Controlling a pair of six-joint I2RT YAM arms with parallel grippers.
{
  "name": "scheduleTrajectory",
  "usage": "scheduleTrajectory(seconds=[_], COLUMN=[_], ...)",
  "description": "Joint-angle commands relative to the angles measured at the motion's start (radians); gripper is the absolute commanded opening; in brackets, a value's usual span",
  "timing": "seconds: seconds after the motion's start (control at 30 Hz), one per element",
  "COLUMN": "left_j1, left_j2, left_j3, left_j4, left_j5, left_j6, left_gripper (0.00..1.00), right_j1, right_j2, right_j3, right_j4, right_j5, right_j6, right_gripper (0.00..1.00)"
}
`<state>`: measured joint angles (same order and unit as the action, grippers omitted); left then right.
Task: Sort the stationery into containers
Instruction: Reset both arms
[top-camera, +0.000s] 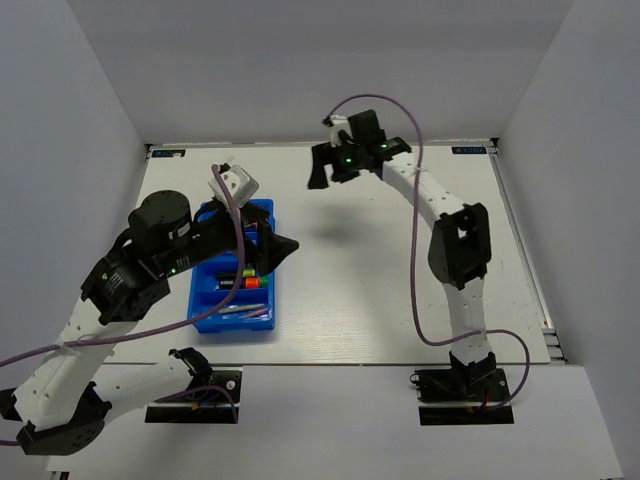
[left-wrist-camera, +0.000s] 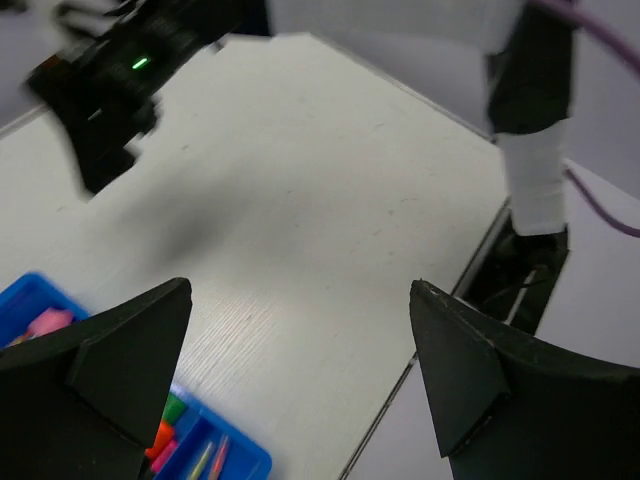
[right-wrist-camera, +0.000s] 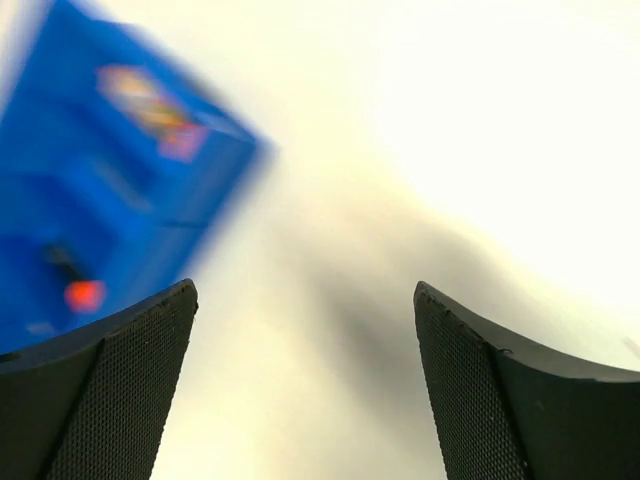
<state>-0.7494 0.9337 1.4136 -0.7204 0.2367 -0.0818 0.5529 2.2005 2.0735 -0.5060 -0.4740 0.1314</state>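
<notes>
Both pairs of fingers spread wide, empty.
Stationery (top-camera: 246, 282) lies in the blue tray (top-camera: 236, 324) on the table (top-camera: 380, 300); left fingers (left-wrist-camera: 110, 380) hang over its right edge, right fingers (right-wrist-camera: 500, 400) well apart.

Bright blue ribbed tray (top-camera: 234, 326) lies flat on the left of the table (top-camera: 380, 290), long side running near to far. Black highlighters (top-camera: 247, 281) with orange and green ends lie mid-tray. Thin pink sticks (top-camera: 245, 312) lie in the nearest compartment.
</notes>
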Motion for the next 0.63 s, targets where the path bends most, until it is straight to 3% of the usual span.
scheduleTrajectory(seconds=[0.0,0.1,0.23,0.27,0.3,0.47,0.6], left_j1=[-0.002,-0.002,-0.002,-0.001,0.001,0.039,0.156], left_j2=[0.028,0.080,0.138,0.151,0.178,0.183,0.221], left_j3=[0.009,-0.062,-0.162,-0.166,-0.169,-0.222,-0.219], left_j4=[-0.151,-0.171,-0.111,-0.114,-0.106,-0.025,-0.060], left_j5=[-0.255,-0.376,-0.562,-0.623,-0.622,-0.570,-0.391], left_j6=[-0.030,-0.010,-0.038,-0.042,-0.041,-0.035,-0.111], left_gripper=[1.00,1.00,1.00,1.00,1.00,1.00,1.00], right_j1=[-0.005,0.002,-0.008,-0.005,-0.007,-0.008,-0.016], right_j2=[-0.146,-0.300,-0.569,-0.612,-0.721,-0.896,-0.999], right_j3=[-0.076,-0.300,-0.585,-0.737,-0.777,-0.957,-1.001], right_j4=[-0.147,-0.118,0.001,0.086,0.104,0.156,0.127], right_j5=[0.272,0.503,0.629,0.643,0.659,0.710,0.709], right_j6=[-0.174,-0.239,-0.263,-0.288,-0.306,-0.348,-0.355], right_gripper=[0.90,0.90,0.90,0.90,0.90,0.90,0.90])
